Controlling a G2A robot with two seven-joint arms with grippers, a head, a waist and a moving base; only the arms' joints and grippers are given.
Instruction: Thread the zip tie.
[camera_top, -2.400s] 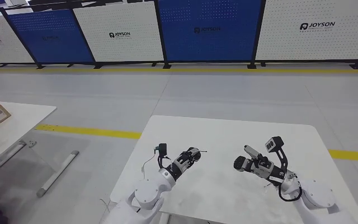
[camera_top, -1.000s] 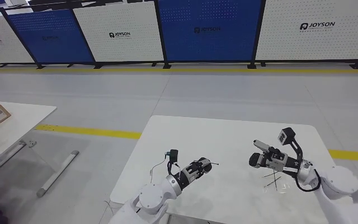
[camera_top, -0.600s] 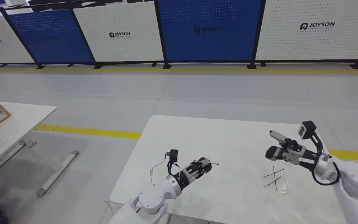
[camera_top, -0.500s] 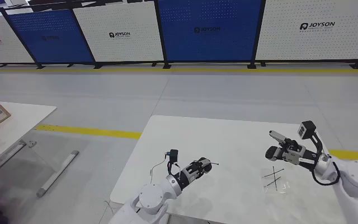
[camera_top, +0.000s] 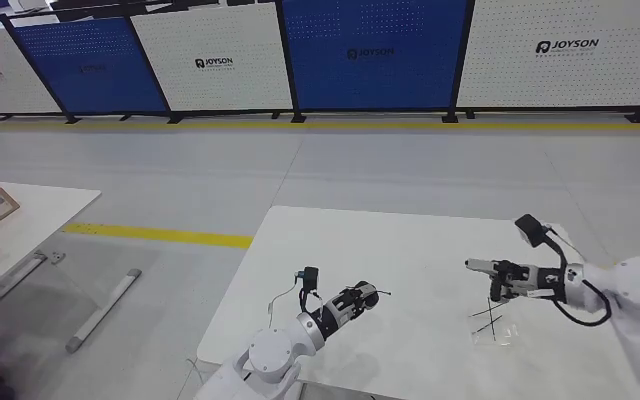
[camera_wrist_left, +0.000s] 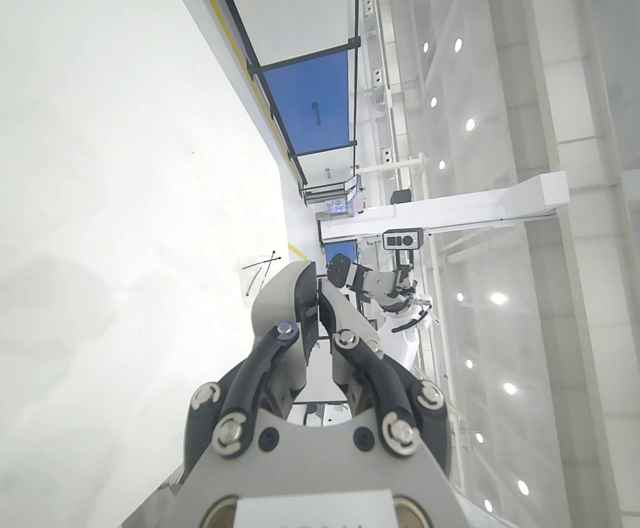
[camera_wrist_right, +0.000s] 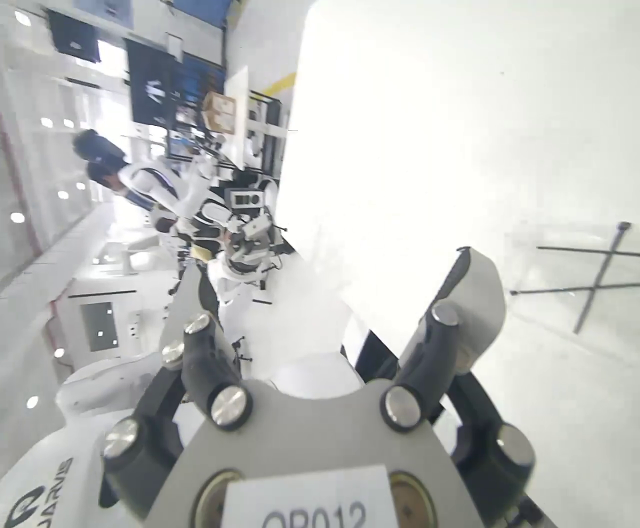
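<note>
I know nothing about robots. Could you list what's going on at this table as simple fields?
table: white, one robot with two arms working at it
left gripper: shut on the held zip tie, above the table
right gripper: open, empty, close to the loose zip ties
loose zip ties: thin, black, crossed, lying on the table

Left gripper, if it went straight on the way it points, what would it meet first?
Probably the right gripper: the left gripper points across the table at it. The loose zip ties lie off to one side. Depth is hard to judge.
</note>
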